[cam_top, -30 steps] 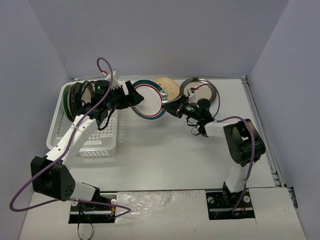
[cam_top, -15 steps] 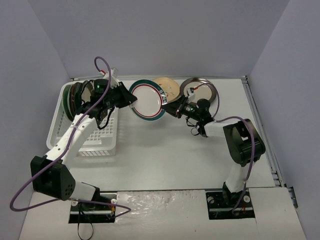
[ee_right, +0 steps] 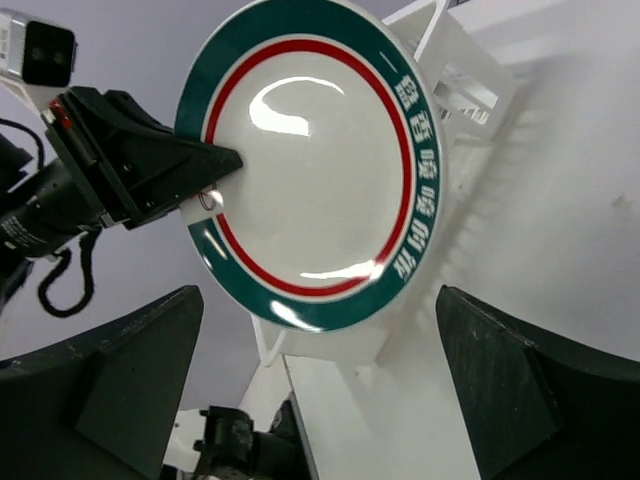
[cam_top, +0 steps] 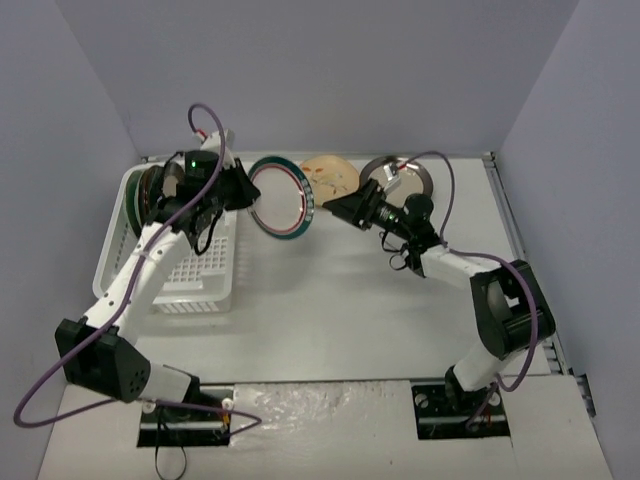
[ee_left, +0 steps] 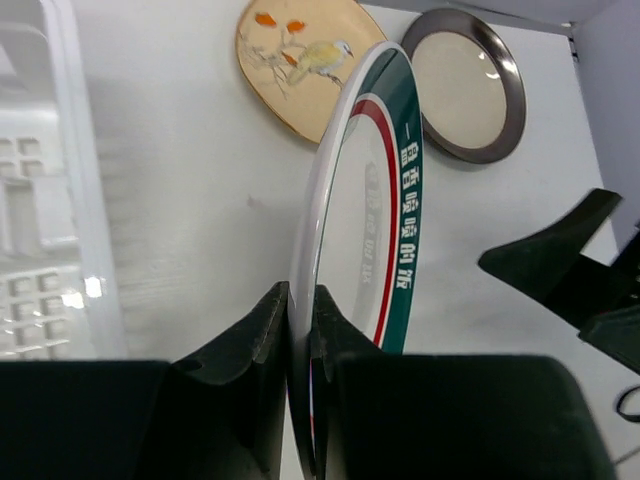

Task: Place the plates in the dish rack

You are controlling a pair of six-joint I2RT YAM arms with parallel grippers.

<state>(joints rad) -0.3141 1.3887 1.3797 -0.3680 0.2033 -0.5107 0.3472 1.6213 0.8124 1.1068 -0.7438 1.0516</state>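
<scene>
My left gripper (cam_top: 246,190) is shut on the rim of the white plate with the teal-red rim (cam_top: 281,197), which hangs on edge above the table just right of the dish rack (cam_top: 168,262). In the left wrist view the fingers (ee_left: 265,330) pinch that plate (ee_left: 360,200) edge-on. My right gripper (cam_top: 345,207) stands open a little to the right of the plate, apart from it, and faces the plate (ee_right: 310,160). Several dark plates (cam_top: 150,195) stand upright at the rack's far end. A tan floral plate (cam_top: 330,175) and a dark-rimmed beige plate (cam_top: 400,178) lie flat on the table.
The rack (ee_right: 450,60) fills the table's left side, up against the left wall. The enclosure's back wall runs close behind the two flat plates (ee_left: 300,60) (ee_left: 470,85). My right arm's cable (cam_top: 440,175) loops over the beige plate.
The left gripper shut on the white plate's rim. The right gripper let go of it, opened wide and rose a little. The plate shifted slightly left and turned more on edge.
</scene>
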